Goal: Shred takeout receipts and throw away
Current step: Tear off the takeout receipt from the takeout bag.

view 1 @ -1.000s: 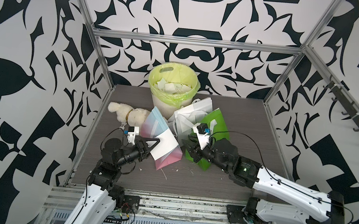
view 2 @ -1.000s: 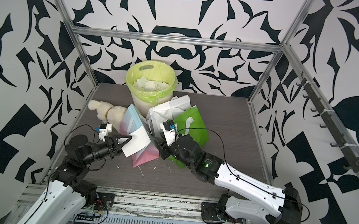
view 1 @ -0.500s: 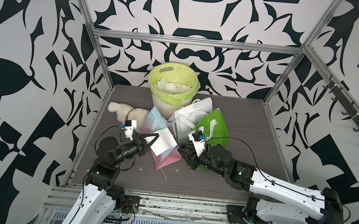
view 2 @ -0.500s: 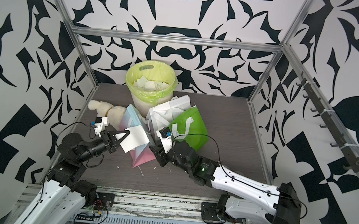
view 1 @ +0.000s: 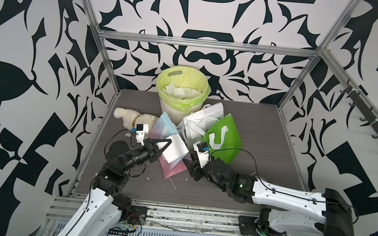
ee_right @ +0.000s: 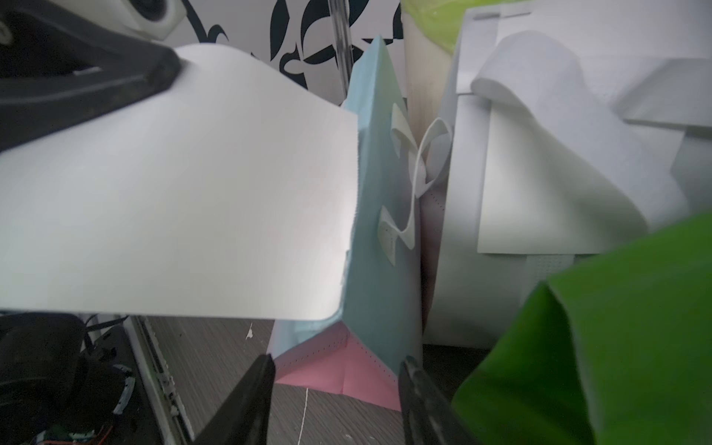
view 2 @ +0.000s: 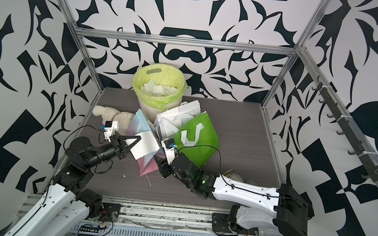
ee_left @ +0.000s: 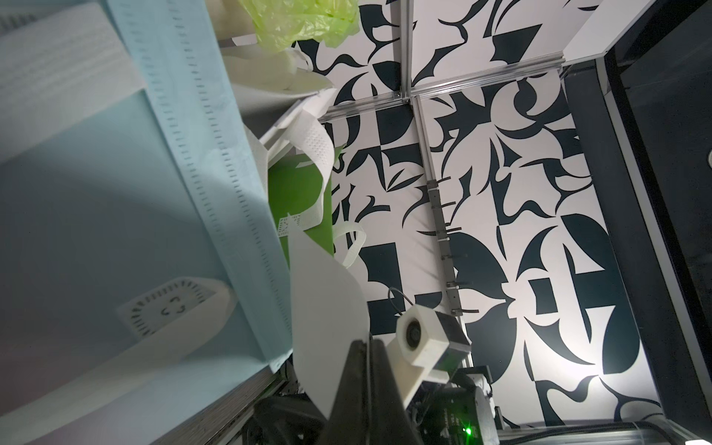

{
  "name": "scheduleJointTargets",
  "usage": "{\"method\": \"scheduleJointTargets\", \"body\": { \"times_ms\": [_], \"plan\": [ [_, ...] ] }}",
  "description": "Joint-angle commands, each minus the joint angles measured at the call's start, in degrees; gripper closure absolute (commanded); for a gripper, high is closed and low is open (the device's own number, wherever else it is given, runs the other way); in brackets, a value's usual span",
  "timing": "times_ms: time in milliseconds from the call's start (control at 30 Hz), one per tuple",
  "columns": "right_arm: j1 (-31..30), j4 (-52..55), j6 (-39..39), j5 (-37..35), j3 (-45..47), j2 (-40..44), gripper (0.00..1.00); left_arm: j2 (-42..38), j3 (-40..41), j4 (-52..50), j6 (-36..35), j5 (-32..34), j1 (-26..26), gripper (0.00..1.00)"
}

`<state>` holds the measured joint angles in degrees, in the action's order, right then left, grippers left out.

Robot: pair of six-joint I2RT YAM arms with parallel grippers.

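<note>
A single white receipt [view 1: 176, 149] is held clear of the counter [view 1: 265, 136], pinched near one corner by the closed left fingers [ee_left: 354, 385], and is spread out from them toward the right arm above the pink and blue bag [view 1: 170, 170]. The right fingers [ee_right: 262, 389] are seen standing apart with nothing between them, set just below and in front of the sheet's free lower corner; that corner is the nearest part to them, and no contact is shown. The long axis of the sheet appears to run from the gripped side across toward the right arm, so its free end is judged to be the part to be taken for a tear. The right arm is folded low with its forearm laid nearly level and pointed inward; the left arm is reaching in from the front, its wrist tipped slightly upward. White scraps [view 1: 181, 91] are already piled in the lined bin [view 1: 162, 91] at the back, well apart from both arms.
</note>
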<state>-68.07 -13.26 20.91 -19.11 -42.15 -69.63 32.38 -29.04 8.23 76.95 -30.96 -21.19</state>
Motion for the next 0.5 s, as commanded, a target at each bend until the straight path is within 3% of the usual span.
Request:
{"method": "scheduleJointTargets", "body": {
  "times_ms": [0,467],
  "plan": [
    [-0.09,-6.11,2.09,-4.10,0.58,0.06,0.45,0.11,-1.89,2.14,-0.17,0.46,-0.76,1.00],
    [-0.06,-13.02,1.29,-2.48,1.95,-2.42,0.40,0.25,-2.29,2.05,-0.09,0.97,-1.79,1.00]
  ]
}}
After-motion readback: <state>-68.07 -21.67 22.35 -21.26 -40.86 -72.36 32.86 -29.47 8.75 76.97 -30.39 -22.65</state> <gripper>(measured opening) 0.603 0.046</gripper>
